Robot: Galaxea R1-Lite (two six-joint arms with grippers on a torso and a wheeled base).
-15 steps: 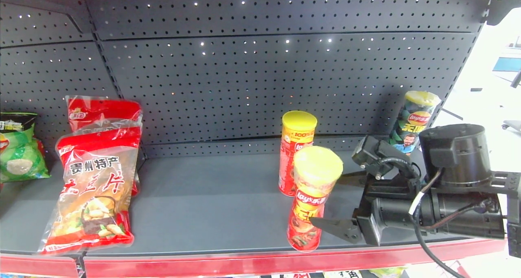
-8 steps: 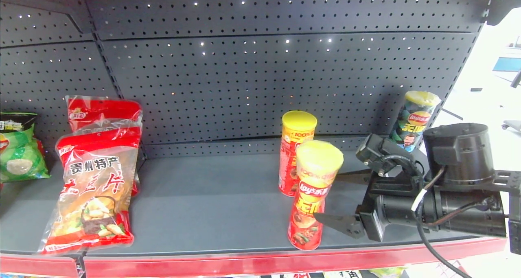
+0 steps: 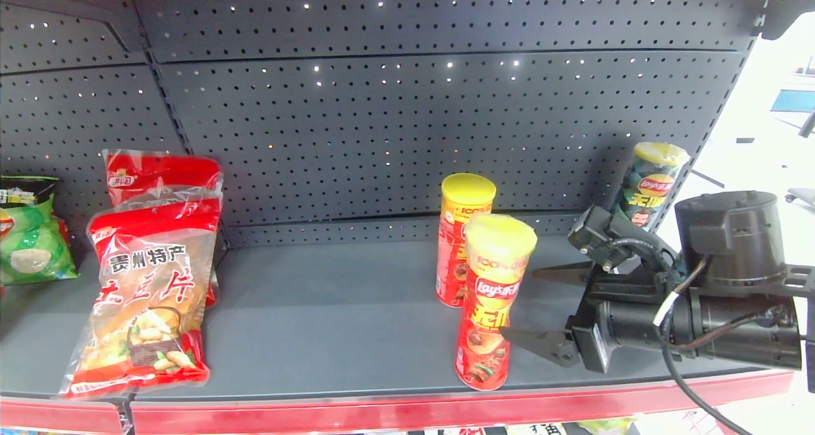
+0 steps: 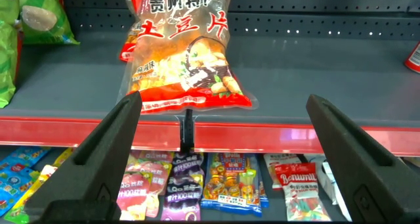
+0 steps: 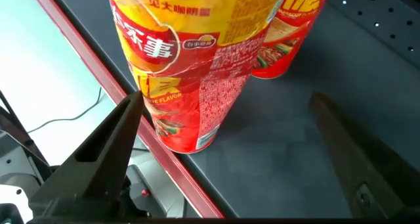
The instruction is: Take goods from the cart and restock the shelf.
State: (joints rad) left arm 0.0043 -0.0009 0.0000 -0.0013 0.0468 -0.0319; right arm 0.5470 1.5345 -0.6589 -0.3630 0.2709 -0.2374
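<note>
The front chip can (image 3: 489, 307) stands upright near the red front edge of the shelf (image 3: 318, 320). It is at the tips of the right gripper (image 3: 517, 302), whose fingers are spread wide, one to each side; whether the nearer tip touches it is hard to tell. The can hides part of a second red can (image 3: 463, 218) behind it. The lower end of a green can (image 3: 651, 180) is hidden by the right arm. The left gripper (image 4: 223, 102), its fingers also spread, hangs before the shelf edge facing a red snack bag (image 4: 180, 60) whose top is cut off.

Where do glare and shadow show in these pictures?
Head view: light shines through the pegboard holes; the green can throws a shadow on it. Right wrist view: the floor past the front can is washed out.
</note>
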